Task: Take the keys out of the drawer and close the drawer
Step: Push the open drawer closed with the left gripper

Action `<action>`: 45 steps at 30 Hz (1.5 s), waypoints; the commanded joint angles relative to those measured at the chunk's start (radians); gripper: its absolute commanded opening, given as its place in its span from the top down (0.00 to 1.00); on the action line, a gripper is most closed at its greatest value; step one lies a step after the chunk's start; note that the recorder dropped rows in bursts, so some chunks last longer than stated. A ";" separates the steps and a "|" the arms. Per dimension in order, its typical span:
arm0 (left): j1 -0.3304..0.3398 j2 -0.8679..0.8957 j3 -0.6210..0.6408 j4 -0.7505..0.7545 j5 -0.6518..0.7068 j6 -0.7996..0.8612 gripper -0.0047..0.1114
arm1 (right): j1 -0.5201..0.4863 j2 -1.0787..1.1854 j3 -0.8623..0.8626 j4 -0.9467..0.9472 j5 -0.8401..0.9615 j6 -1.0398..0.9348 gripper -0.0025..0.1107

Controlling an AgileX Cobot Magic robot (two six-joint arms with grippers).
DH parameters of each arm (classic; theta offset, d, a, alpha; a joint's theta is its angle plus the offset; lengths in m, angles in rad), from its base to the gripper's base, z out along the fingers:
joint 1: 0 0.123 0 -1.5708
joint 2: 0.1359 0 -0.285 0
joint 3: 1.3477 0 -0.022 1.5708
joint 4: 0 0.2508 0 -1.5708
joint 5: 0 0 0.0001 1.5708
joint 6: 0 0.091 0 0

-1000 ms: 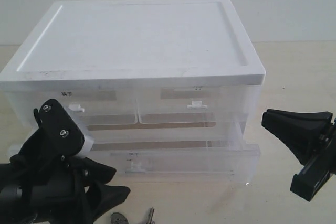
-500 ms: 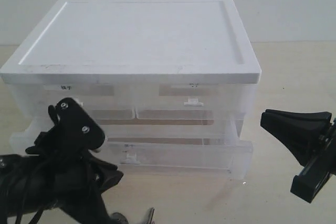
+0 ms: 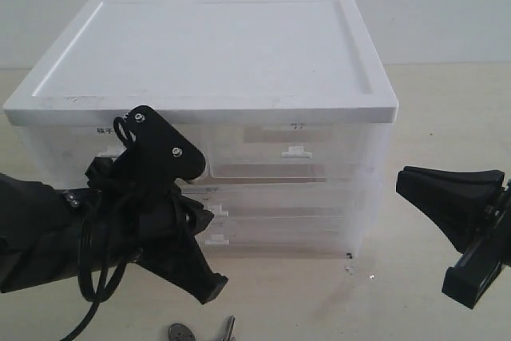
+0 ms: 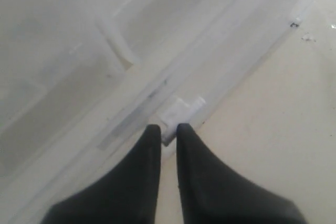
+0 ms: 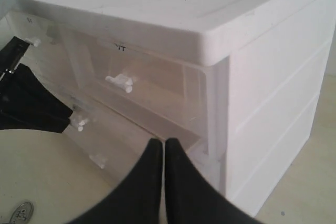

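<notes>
The keys [image 3: 226, 329] lie on the table at the near edge, in front of the cabinet; only a dark round tag [image 3: 182, 332] and one grey key show, and the blue fob is out of view. The tag [image 5: 20, 212] also appears in the right wrist view. The low wide clear drawer [image 3: 287, 233] still sticks out a little from the white-topped cabinet [image 3: 215, 45]. My left gripper [image 4: 168, 128] is shut, its tips against the drawer's small handle tab [image 4: 184, 106]. My right gripper [image 5: 164, 142] is shut and holds nothing, hanging beside the cabinet's right front corner.
Two small clear drawers [image 3: 295, 153] sit shut above the wide one. My left arm [image 3: 120, 221] and its cables cover the cabinet's lower left front. My right gripper's black body [image 3: 463, 213] hangs at the far right over the beige table [image 3: 447, 109].
The low drawer went from pulled out to pushed most of the way into the cabinet. My left gripper moved towards the cabinet with it. The right gripper and the keys stayed put.
</notes>
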 commanded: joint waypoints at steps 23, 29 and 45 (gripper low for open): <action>0.000 0.018 -0.002 0.180 -0.161 -0.256 0.88 | -0.002 0.000 -0.005 0.003 -0.014 -0.001 0.98; -0.073 0.013 -0.002 0.180 -0.163 -0.257 0.92 | -0.002 0.000 -0.005 0.003 -0.014 -0.001 0.98; -0.227 0.022 0.143 0.560 -0.421 -0.695 0.92 | -0.002 0.000 -0.005 0.011 -0.010 -0.001 0.98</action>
